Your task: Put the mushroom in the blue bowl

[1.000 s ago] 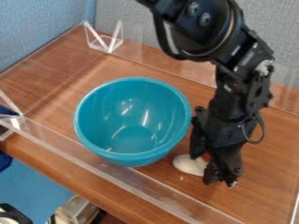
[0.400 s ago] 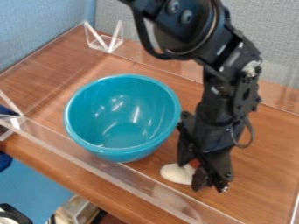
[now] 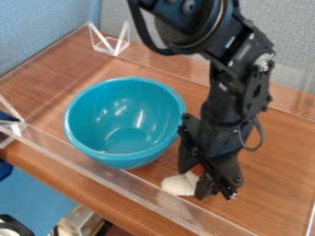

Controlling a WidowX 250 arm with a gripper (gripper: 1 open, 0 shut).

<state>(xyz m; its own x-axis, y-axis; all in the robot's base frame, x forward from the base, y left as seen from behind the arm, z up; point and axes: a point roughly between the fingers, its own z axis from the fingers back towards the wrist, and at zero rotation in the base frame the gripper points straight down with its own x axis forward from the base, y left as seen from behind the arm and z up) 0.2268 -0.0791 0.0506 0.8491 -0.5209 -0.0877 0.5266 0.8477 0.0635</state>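
Observation:
The blue bowl [image 3: 109,115] stands upright on the wooden table, left of centre, with nothing in it. My gripper [image 3: 207,188] points straight down just right of the bowl's near side, close to the front edge. Its dark fingers are closed on the mushroom [image 3: 178,185]. The cream stem sticks out to the left of the fingers, and a sliver of orange cap shows between them. The mushroom sits low, about at table height, outside the bowl and beside its wall. The arm hides the far side of the mushroom.
A low clear plastic wall [image 3: 123,189] runs along the table's front edge, right in front of the gripper. A clear triangular stand [image 3: 110,41] sits at the back left. A white and blue object [image 3: 10,124] is at the left edge.
The gripper and the mushroom have shifted left and toward the front edge together. The bowl has slid a little to the left.

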